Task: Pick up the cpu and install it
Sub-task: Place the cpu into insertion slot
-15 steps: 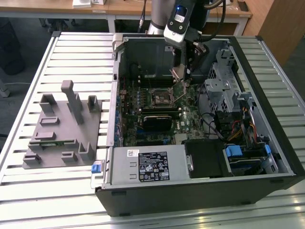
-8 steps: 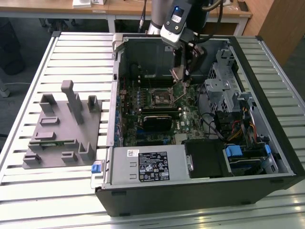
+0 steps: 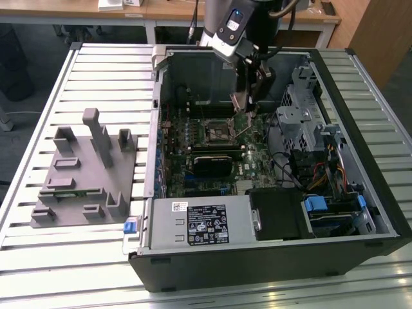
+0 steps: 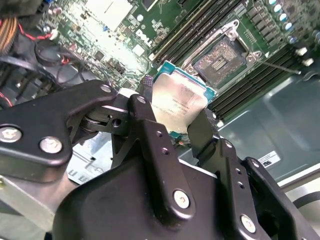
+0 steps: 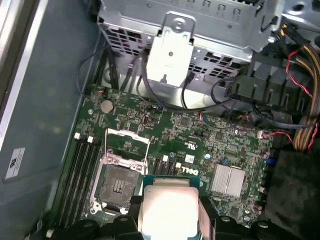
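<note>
CPU [image 4: 180, 102] hangs gripped by its edges in the closed pincer [image 4: 175, 120], just above the motherboard [image 3: 257, 154] inside the open computer case [image 3: 212, 264]. Beside it, the silver-framed socket [image 4: 220, 60] has its frame lifted and its contacts showing. The case lies on the slatted bench [image 3: 96, 64], with a grey fixture block [image 3: 84, 174] at the exterior view's left.

You see the cpu [image 4: 179, 102] clamped in the gripper [image 4: 174, 120], above the board [image 5: 200, 135] inside the case [image 3: 270, 264], near the socket [image 5: 119, 186].
</note>
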{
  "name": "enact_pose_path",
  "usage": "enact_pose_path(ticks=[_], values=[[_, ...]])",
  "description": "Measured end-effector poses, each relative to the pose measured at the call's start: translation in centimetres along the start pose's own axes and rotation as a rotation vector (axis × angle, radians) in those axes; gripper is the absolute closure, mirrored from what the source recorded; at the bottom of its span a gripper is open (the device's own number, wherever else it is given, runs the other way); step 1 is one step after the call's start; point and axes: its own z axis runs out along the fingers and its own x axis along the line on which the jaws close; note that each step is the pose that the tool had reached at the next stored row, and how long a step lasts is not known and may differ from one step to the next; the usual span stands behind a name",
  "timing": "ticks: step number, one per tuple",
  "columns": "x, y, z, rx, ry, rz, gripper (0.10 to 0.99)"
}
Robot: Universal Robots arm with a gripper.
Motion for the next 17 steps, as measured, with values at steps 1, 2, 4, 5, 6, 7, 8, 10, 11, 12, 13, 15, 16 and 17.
enact_pose_path(ticks=[1,2,4,5,6,7,8,10,11,12,13,15,16,17], values=[[0.00,0.00,0.04,0.000,-0.0008,0.013,0.553],[0.00,-0.01,0.08,0.000,-0.0014,0.024,0.553],[0.00,-0.02,0.13,0.000,-0.0027,0.043,0.553],[0.01,-0.04,0.16,0.000,-0.0033,0.053,0.553],[0.02,-0.09,0.19,0.000,-0.0040,0.064,0.553],[0.04,-0.15,0.22,0.000,-0.0046,0.075,0.553],[0.06,-0.22,0.24,0.000,-0.0052,0.085,0.553],[0.11,-0.37,0.29,0.000,-0.0065,0.106,0.553],[0.14,-0.45,0.32,-0.001,-0.0072,0.116,0.553],[0.15,-0.52,0.35,-0.001,-0.0078,0.127,0.553],[0.17,-0.57,0.38,-0.001,-0.0085,0.138,0.553],[0.22,-0.68,0.45,-0.001,-0.0097,0.159,0.553],[0.29,-0.77,0.49,-0.001,-0.0102,0.165,0.553],[0.41,-0.90,0.54,-0.001,-0.0102,0.168,0.553]])
